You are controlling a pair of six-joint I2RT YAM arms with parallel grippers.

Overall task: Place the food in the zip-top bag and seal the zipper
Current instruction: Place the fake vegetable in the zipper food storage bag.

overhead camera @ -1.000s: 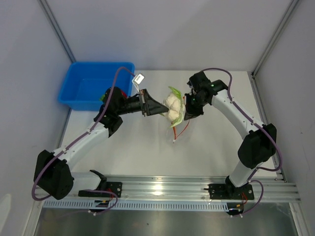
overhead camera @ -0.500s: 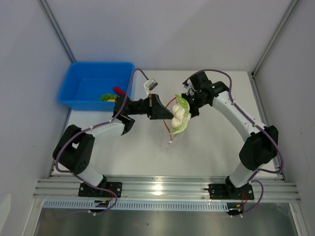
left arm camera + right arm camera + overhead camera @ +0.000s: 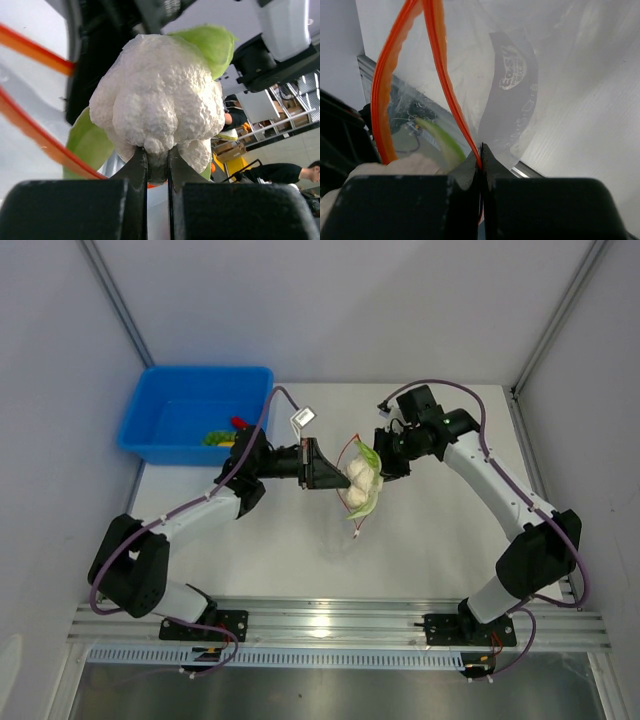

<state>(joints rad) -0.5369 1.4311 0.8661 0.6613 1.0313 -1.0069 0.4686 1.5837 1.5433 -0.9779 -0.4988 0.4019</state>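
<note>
Two arms are bolted at the near edge of the table, and both are stretched forward so that they meet above its middle, clear of the surface. The left gripper is pointed to the right, and its jaws are pinched almost shut on the white florets of the cauliflower, with only a narrow slit left between them. In the left wrist view the white florets of the cauliflower are seen bulging just past the left gripper, with green leaves spread to either side.

The right gripper is turned to face the left one, and its jaws are pressed fully together on the zip-top bag at its rim. In the right wrist view the right gripper is clamped on one side of the zipper, whose two red-orange strips are parted into an open loop, with the zip-top bag hanging slack behind. The cauliflower is held at this open mouth; how far inside it sits cannot be told.

Farther back, at the far left of the table, a blue bin is set, and in it a green grape bunch, a red chili pepper and a yellow-orange piece are left lying close together.
</note>
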